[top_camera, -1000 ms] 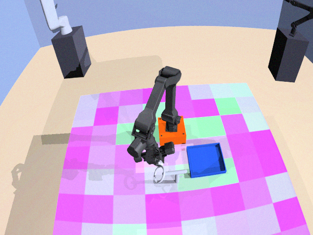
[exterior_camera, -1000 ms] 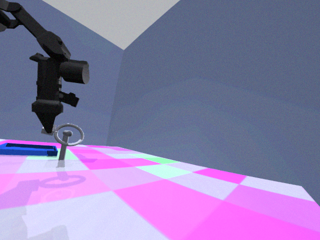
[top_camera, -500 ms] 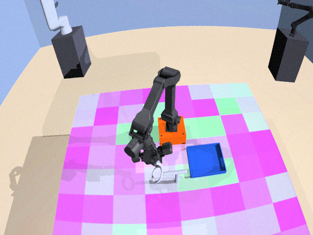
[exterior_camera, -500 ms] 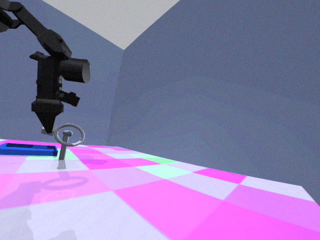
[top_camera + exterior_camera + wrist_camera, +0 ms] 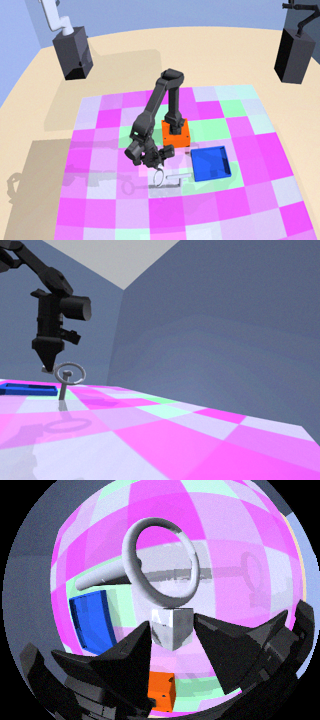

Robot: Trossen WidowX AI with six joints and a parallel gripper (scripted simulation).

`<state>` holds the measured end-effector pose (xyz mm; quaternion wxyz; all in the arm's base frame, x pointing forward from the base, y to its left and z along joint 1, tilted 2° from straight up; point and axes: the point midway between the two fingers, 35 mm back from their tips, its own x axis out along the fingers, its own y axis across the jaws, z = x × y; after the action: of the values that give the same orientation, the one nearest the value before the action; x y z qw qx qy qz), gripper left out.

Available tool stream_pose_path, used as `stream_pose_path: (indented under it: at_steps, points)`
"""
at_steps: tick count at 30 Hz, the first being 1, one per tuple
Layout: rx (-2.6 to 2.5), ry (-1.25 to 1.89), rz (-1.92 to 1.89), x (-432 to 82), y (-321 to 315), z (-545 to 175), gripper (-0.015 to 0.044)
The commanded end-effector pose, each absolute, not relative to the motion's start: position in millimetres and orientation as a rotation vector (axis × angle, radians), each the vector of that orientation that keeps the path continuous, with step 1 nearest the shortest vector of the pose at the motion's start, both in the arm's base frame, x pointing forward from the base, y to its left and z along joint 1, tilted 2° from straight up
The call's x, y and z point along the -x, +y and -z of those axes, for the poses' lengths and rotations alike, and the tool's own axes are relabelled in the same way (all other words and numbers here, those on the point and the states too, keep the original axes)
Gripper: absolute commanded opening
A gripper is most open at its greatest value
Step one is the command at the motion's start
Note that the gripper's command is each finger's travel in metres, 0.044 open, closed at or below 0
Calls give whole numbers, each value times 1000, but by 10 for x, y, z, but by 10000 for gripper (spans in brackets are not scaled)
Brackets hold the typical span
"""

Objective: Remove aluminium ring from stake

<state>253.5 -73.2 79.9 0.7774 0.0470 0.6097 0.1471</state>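
Unthreading looked finished; the gripper (image 5: 160, 166) (image 5: 50, 370) (image 5: 171, 622) gripped the ring (image 5: 154, 180) (image 5: 84, 374) (image 5: 129, 560) by its tab (image 5: 160, 165) (image 5: 46, 369) (image 5: 172, 627); next came carrying it to the tray (image 5: 210, 165) (image 5: 28, 391) (image 5: 92, 622), then flattening.

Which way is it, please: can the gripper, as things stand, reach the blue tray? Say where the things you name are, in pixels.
Probably yes: the ring (image 5: 154, 180) (image 5: 84, 374) (image 5: 128, 562) in the gripper (image 5: 160, 165) (image 5: 49, 370) (image 5: 171, 622) looks off the cross-bar's end, though the stake (image 5: 180, 182) (image 5: 62, 391) stands near the path.
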Motion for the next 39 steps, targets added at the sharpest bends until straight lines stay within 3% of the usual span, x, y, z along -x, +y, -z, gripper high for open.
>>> stream_pose_path:
  at_steps: [1, 39]
  points:
    - [-97, 1309, -324, -2555, -740, -885, 0]
    - [-96, 1309, -324, -2550, -738, -1434, 0]
